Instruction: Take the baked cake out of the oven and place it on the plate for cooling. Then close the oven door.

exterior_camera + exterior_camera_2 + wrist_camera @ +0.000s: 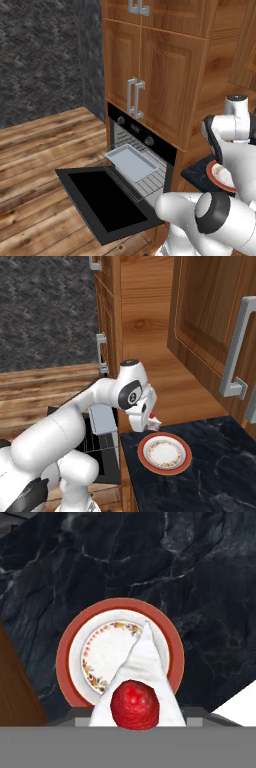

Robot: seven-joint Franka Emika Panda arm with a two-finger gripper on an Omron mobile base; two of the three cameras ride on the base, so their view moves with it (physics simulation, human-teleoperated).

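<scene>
The fingers [151,425] hold the cake [138,682] (pointy end forward) just above the plate [169,637], near the table's left edge.

End effector [150,423] pointing down, arm bent rightward, fingers wide apart around the cake.

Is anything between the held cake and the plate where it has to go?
Nothing visible. The hand holds the cake above the near rim of the plate, whose centre is bare, and the dark counter around it carries nothing else.
</scene>
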